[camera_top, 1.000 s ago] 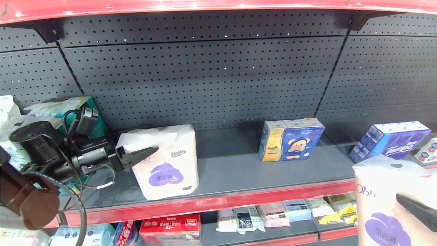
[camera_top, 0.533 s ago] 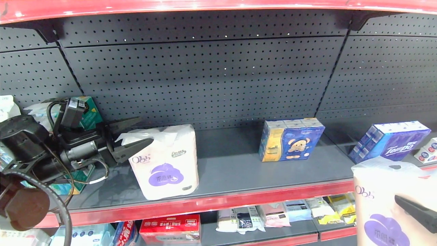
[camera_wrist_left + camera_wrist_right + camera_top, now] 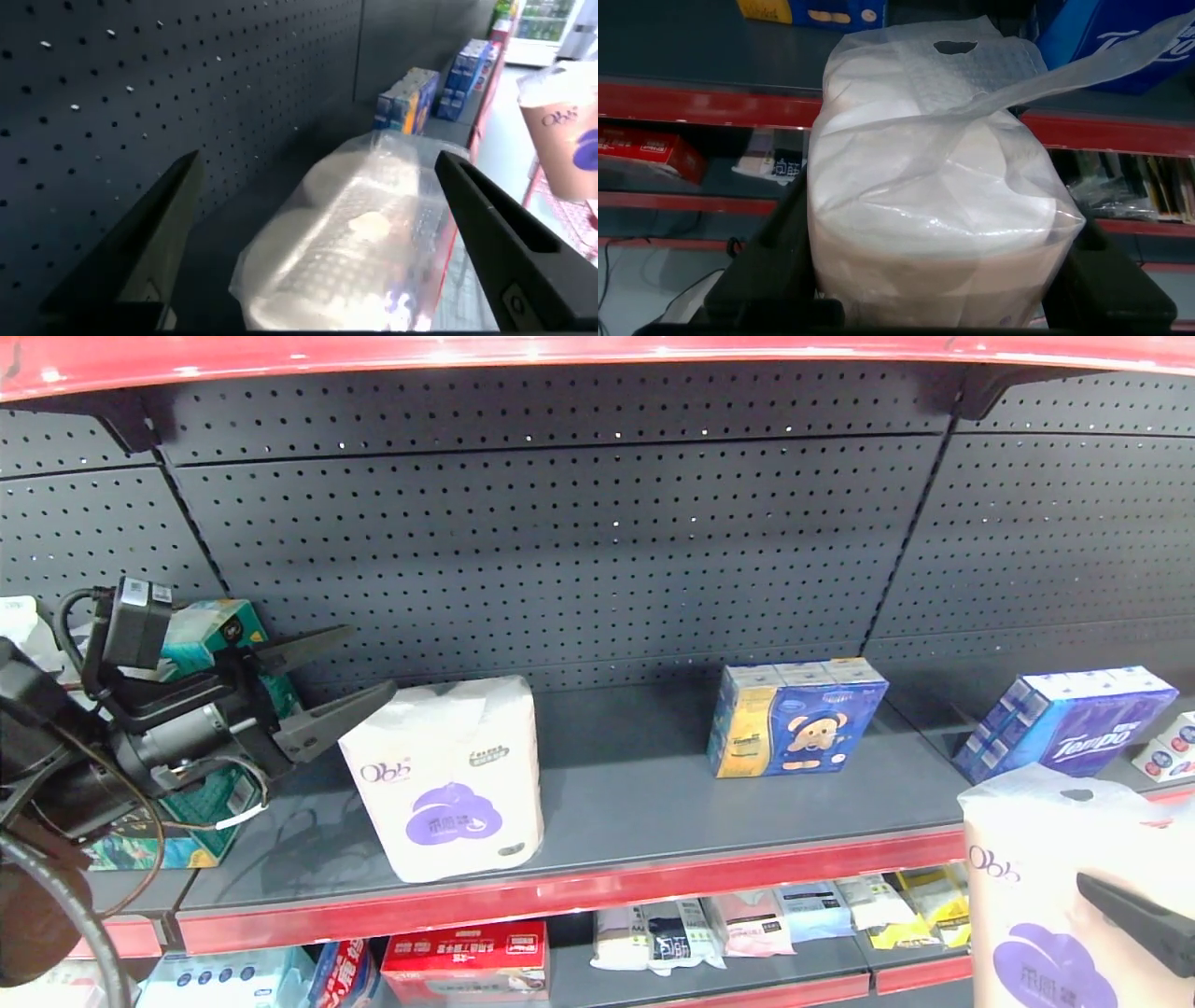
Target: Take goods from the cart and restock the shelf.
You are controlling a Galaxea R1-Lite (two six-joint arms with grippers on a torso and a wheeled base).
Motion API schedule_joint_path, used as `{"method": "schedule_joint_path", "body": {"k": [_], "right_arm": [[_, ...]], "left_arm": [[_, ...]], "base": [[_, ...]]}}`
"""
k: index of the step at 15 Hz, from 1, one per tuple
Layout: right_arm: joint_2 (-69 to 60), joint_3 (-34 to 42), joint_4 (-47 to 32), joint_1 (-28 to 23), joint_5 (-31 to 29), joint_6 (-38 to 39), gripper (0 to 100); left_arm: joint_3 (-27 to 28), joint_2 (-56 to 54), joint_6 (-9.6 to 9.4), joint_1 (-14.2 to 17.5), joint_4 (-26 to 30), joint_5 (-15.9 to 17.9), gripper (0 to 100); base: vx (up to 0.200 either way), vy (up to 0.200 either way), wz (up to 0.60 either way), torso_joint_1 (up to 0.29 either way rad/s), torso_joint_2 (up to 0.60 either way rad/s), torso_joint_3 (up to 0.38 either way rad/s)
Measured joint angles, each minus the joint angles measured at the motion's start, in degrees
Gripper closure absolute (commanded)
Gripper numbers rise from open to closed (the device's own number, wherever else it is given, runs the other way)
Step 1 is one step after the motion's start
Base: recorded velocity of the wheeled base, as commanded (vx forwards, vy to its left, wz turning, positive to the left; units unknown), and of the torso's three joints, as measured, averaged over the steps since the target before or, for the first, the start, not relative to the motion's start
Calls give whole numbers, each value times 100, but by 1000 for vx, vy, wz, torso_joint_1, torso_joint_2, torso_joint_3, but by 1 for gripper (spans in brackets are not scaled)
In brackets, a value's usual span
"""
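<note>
Overhead, left jaws gape; wrist-close, right jaws seemingly pinch a bagged pack [image 3: 934,215].

Toilet-roll pack [image 3: 934,215]: glossy, crinkled clear plastic wrap. Shelf deck [image 3: 635,793]: matt grey metal. Back panel [image 3: 560,551]: perforated matt metal.

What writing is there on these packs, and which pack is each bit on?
Shelved toilet roll pack: brand lettering above a purple emblem, small print blurred.
Nearer toilet roll pack: same lettering.
Blue tissue pack: large white brand word.
Bear box, red box below: print too small to read.
No numbers legible.
</note>
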State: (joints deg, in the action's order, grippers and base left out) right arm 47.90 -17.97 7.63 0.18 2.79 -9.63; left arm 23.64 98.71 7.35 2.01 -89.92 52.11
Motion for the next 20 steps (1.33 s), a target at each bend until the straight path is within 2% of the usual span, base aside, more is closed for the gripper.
{"method": "schedule_joint_path", "body": {"k": [3,5,8,10,11,14,18,19,20], "right_arm": [[-5,-22,0,6,2,-2,100],[-7,-28,0,6,18,-2,100],[-18,-28,5,20,29,0,100],[-27,-27,44,67,73,6,100],[-30,-27,44,83,87,6,100],[-93,-66,62,98,211,9,100],[-239,-71,60,102,372,50,100],[-276,-60,60,98,380,52,100],[-325,-39,60,98,385,57,100]], "left_arm": [[-374,-361,-16,52,-2,-46,0],[-733,-621,-35,210,-2,-59,0],[-1334,-940,-51,560,-2,-99,0],[-1720,-1136,-60,907,4,-380,0],[-1826,-1208,-90,1019,0,-490,0],[-2144,-1445,-246,1410,17,-529,0],[-2345,-2085,-333,2354,1173,-540,0],[-2331,-2211,-380,2514,1230,-694,0],[-2216,-2288,-412,2591,1301,-1026,0]], "base": [[0,0,0,0,0,0],[0,0,0,0,0,0],[0,0,0,0,0,0],[0,0,0,0,0,0],[0,0,0,0,0,0],[0,0,0,0,0,0],[0,0,0,0,0,0],[0,0,0,0,0,0],[0,0,0,0,0,0]]}}
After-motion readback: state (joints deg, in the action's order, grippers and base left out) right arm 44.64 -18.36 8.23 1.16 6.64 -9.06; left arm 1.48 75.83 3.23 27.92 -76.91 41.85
